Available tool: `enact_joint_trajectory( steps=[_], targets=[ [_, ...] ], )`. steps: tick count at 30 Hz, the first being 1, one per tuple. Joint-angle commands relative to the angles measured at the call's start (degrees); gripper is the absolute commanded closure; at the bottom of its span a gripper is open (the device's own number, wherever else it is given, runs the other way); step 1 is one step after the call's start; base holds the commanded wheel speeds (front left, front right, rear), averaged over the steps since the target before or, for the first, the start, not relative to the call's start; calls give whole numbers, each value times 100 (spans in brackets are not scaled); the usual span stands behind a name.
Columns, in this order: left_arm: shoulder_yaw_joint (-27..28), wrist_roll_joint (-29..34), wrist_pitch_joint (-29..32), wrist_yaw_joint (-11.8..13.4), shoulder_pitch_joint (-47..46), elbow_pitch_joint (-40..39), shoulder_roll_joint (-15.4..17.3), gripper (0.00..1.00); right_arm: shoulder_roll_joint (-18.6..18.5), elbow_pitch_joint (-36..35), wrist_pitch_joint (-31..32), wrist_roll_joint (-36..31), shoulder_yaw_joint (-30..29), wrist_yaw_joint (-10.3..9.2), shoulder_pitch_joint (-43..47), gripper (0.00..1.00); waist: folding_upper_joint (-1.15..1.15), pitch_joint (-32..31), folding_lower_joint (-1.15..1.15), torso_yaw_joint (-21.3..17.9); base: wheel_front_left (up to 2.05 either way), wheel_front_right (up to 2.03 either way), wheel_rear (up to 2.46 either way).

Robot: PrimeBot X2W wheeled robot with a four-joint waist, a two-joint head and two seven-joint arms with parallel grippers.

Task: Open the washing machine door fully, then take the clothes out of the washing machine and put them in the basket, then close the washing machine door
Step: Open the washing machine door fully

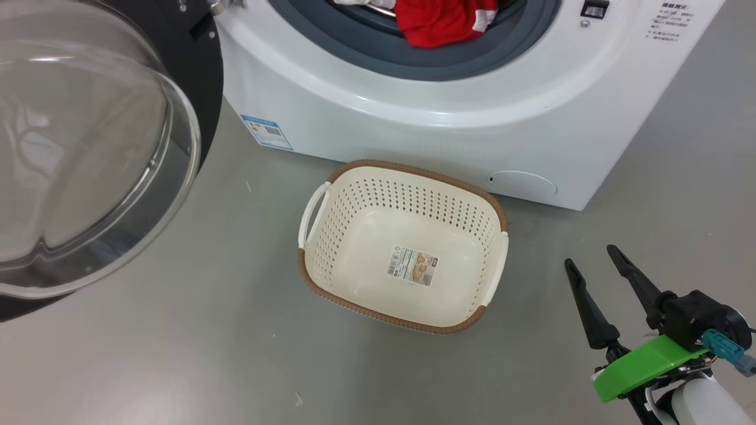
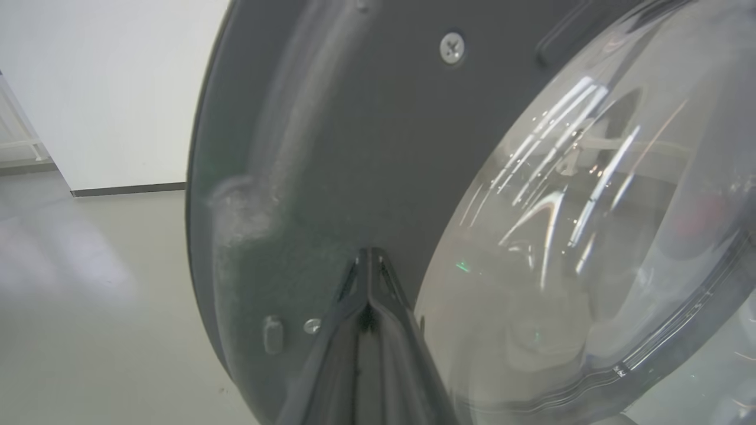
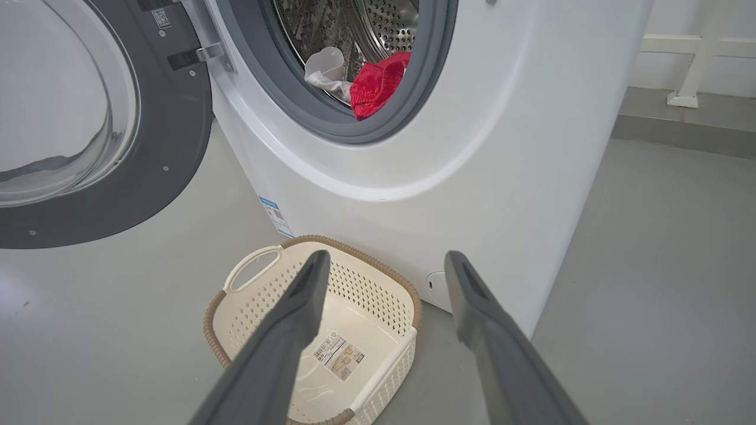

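Observation:
The washing machine (image 1: 413,136) (image 3: 472,147) stands with its door (image 1: 77,147) (image 3: 88,118) swung out to the left. Red clothes (image 1: 443,20) (image 3: 378,85) and a white piece (image 3: 325,71) lie at the drum's mouth. The cream basket (image 1: 407,245) (image 3: 331,336) sits on the floor in front of the machine, nothing in it but its label. My left gripper (image 2: 369,254) is shut, its tips against the door's black inner frame (image 2: 354,147) beside the glass bowl. My right gripper (image 1: 590,254) (image 3: 384,265) hangs open to the right of the basket, holding nothing.
Grey floor (image 1: 177,354) runs all around the basket. A white wall with a dark skirting (image 2: 118,88) lies beyond the door. White pipework (image 3: 697,53) stands against the wall to the right of the machine.

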Motion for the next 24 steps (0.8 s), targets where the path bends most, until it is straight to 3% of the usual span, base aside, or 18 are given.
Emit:
enact_joint_trajectory(
  steps=[1, 13, 19, 20, 21, 22, 23, 24],
  targets=[
    [186, -26, -28, -51, 63, -165, 322, 100, -25, -102, -54, -18, 111, 36, -48, 0, 0, -96, 0, 15, 0, 0, 0],
    [227, -242, -28, -166, 492, -473, 33, 100, 44, -70, -54, 23, 139, 36, 59, 0, 0, -456, 0, 17, 0, 0, 0],
    [-173, -558, -28, -172, 814, -759, -80, 100, 79, -52, -54, 48, 139, 36, 132, 0, 0, -652, 0, 19, 0, 0, 0],
    [-249, -598, -28, -172, 885, -819, -90, 89, 86, -49, -54, 52, 139, 36, 147, 0, 0, -681, 0, 17, 0, 0, 0],
    [-318, -651, -28, -172, 949, -879, -107, 66, 92, -47, -54, 56, 140, 36, 159, 0, 0, -714, 0, 13, 0, 0, 0],
    [-399, -705, -28, -172, 1084, -1006, -122, 31, 107, -46, -54, 63, 144, 36, 186, 0, 0, -775, 0, 1, 0, 0, 0],
    [-433, -722, -28, -172, 1146, -1071, -137, 7, 114, -50, -54, 64, 143, 36, 198, 0, 0, -809, 0, -6, 0, 0, 0],
    [-461, -743, -28, -172, 1208, -1142, -159, 0, 124, -52, -54, 68, 145, 36, 213, 0, 0, -846, 0, -16, 0, 0, 0]
  ],
)
